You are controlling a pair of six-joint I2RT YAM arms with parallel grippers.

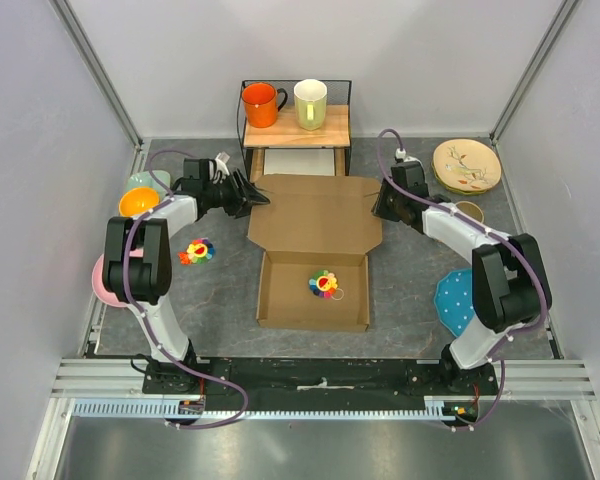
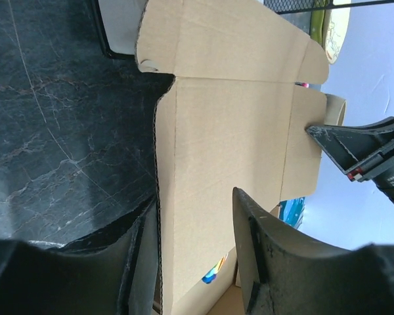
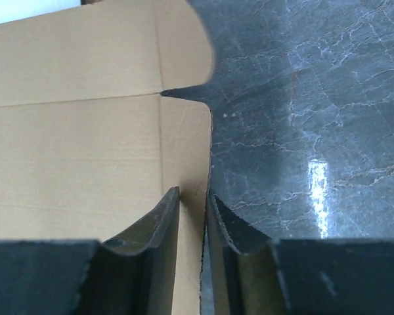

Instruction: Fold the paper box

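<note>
The paper box [image 1: 315,225] is brown cardboard in the middle of the table. Its tray half sits near me and its lid panel [image 2: 230,118] is raised off the table toward the back. My left gripper [image 1: 255,195] is at the lid's left edge. In the left wrist view its jaws [image 2: 194,197] stand apart, one finger under that edge and one above the panel. My right gripper [image 1: 378,205] is at the lid's right side flap [image 3: 85,151]. Its jaws [image 3: 194,191] straddle the flap's edge with a narrow gap between them.
A colourful toy [image 1: 325,284] lies inside the box tray; another [image 1: 196,251] lies left of it. Behind the lid stands a wooden shelf [image 1: 280,128] with an orange mug [image 1: 263,103], a cream mug [image 1: 311,103] and a white tray [image 1: 298,162] beneath. Bowls and plates [image 1: 138,203] [image 1: 467,165] [image 1: 455,300] flank both sides.
</note>
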